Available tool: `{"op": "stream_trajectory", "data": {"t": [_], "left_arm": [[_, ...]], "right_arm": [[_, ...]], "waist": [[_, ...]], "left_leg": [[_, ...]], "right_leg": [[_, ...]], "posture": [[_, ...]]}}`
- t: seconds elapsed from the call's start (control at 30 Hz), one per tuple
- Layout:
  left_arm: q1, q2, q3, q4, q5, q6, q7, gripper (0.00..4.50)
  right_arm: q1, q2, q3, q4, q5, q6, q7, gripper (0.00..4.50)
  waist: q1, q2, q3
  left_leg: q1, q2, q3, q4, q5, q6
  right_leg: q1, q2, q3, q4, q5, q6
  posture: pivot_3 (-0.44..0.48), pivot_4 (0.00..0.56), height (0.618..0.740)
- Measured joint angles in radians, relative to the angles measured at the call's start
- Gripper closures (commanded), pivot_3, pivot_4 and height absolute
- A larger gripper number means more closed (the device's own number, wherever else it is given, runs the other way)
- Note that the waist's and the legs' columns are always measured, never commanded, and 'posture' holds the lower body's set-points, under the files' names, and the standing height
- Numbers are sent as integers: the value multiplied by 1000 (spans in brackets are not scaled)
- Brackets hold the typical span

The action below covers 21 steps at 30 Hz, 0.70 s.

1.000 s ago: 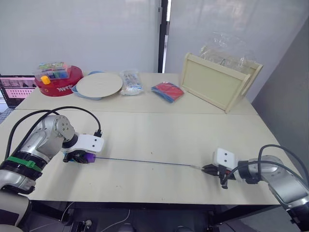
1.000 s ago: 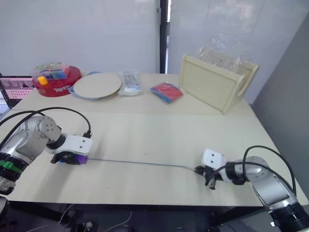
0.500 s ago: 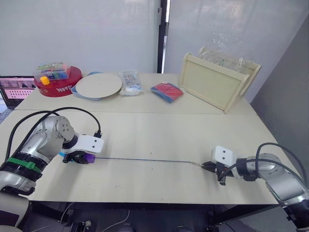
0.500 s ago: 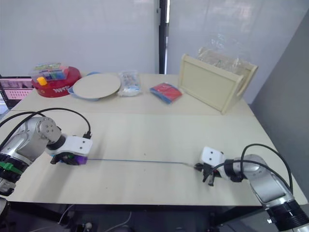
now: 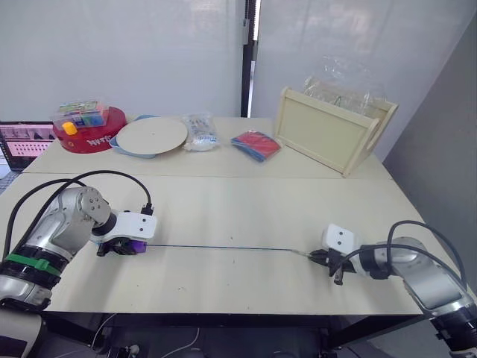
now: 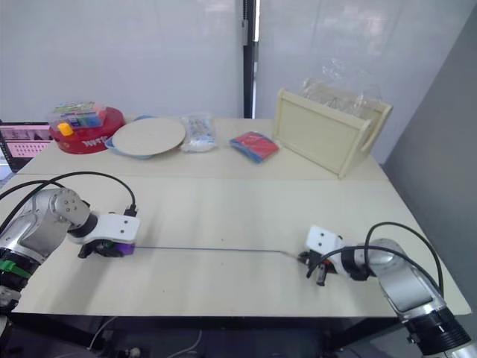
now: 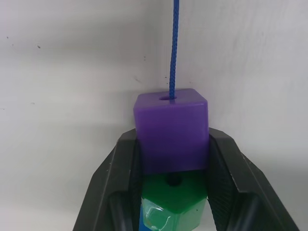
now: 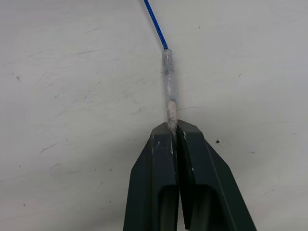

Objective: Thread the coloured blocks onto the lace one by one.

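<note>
Two grips carry all the risk here: in the left eye view the lace [image 5: 223, 248] runs taut across the desk [image 5: 238, 201] from the left gripper [image 5: 133, 247] at 9 o'clock to the right gripper [image 5: 322, 257] at 3 o'clock, so any further pull apart could drag the stiff tip [image 5: 300, 253] out of the pinch or tug the blocks loose. Both forearms lie low over the desk, the left gripper pointing almost straight down, the right one slanting down and inward. The right eye view shows the same line, with the purple block [image 6: 123, 248] at the left gripper's mouth. In the left wrist view the left gripper is clenched on the purple block, the lace leaving its hole toward 12 o'clock; a green block [image 7: 173, 204] sits directly behind it and a sliver of a blue block [image 7: 143, 222] behind that. Only the purple one is squeezed, so the others may slide off if the knot fails. In the right wrist view the right gripper is closed on the very end of the pale tip, a thin hold that a sideways twist would likely break.
</note>
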Motion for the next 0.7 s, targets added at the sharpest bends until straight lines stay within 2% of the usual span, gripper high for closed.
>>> {"op": "stream_trajectory", "data": {"t": [0.2, 0.3, 0.4, 0.5, 0.7], "left_arm": [[35, 9, 49, -57, -83, 14, -10, 8], [63, 46, 150, -95, -158, 53, 6, 0], [122, 88, 241, -123, -240, 78, 7, 0], [197, 115, 336, -174, -324, 108, 5, 0], [474, 55, 775, -288, -546, 296, 82, 0]], "right_arm": [[-23, 24, -26, 12, 1, 24, -15, 2210], [-19, 12, -79, -2, 39, 51, -7, 1160], [0, 9, -123, -8, 84, 93, 0, 130], [14, 8, -153, -26, 132, 135, 8, 26], [114, 42, -346, -99, 290, 219, -14, 26]], "waist": [[-14, -2, 1], [-14, -1, 1], [-13, 3, 5], [-10, 6, 8], [-20, 9, 12]], "left_leg": [[-6, 1, 0, -1, 0, 0], [-21, 0, -1, 1, 0, 0], [-24, 0, -1, 2, 0, 0], [-27, 0, 0, 2, 0, 0], [-27, 0, 0, 1, 0, 0]], "right_leg": [[-5, 0, -1, 0, 0, 0], [-19, 0, 0, 1, 0, 0], [-22, 0, -1, 2, 0, 0], [-25, -1, -1, 1, 0, 0], [-27, -1, 0, 3, 0, 0]], "posture": [[0, 150, 740], [0, 150, 740], [0, 150, 740], [0, 150, 740], [0, 150, 740]]}}
